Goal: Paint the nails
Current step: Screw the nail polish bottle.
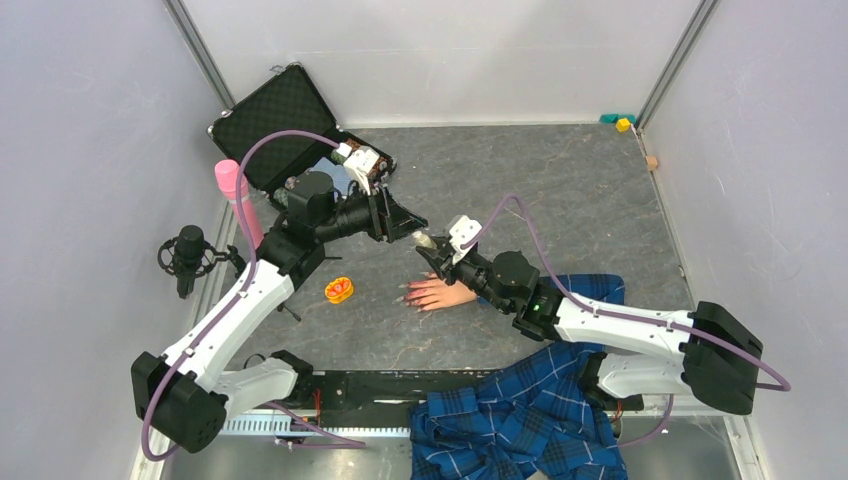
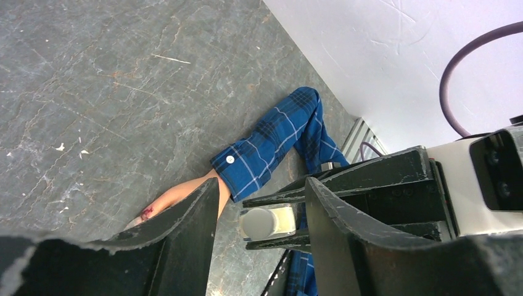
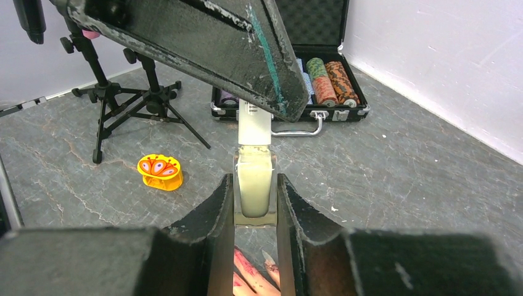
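Here, right gripper (image 3: 255, 188) clamping bottle (image 3: 255, 176), left gripper (image 2: 262, 188) half-open around cap (image 2: 259, 223).

The top camera sits high up, above and behind the arms, far from the mannequin hand (image 1: 440, 293). It looks down on the whole table (image 1: 560, 190). The left wrist camera is close, on the hand's fingertip side, and looks back toward its blue plaid sleeve (image 2: 271, 139). The right wrist camera is just above the hand and looks away toward the black case (image 3: 321, 37). All three views show the hand. Both wrist views show the small bottle (image 3: 255, 182) over it.
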Robot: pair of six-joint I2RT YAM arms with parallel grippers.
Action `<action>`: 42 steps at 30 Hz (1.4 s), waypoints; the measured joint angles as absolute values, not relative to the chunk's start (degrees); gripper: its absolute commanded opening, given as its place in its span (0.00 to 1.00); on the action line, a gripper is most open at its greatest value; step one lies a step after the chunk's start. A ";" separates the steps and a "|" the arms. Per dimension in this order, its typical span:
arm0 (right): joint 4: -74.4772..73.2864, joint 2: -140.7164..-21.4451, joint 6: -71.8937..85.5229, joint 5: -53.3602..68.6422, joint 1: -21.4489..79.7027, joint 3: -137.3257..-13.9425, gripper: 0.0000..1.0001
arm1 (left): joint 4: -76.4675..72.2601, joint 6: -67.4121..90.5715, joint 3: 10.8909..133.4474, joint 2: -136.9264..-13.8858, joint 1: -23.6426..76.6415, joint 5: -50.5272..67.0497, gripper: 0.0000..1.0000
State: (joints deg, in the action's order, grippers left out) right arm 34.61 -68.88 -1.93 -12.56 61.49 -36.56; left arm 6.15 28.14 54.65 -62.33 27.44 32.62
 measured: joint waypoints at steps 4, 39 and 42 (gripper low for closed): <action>34.54 -69.49 -2.09 -12.88 61.49 -36.84 0.00 | 5.69 28.71 54.65 -62.50 27.44 33.23 0.55; 32.01 -68.25 -0.75 -15.22 61.45 -38.26 0.00 | 1.28 30.30 54.24 -65.34 27.14 39.03 0.02; 32.16 -66.81 0.73 -13.74 61.32 -37.74 0.00 | 0.23 30.15 54.24 -64.90 27.18 40.99 0.02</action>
State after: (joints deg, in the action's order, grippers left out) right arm 32.16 -66.81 0.73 -13.74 61.32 -37.74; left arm 0.23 30.15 54.24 -64.90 27.18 40.99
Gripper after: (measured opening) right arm 0.287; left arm 0.257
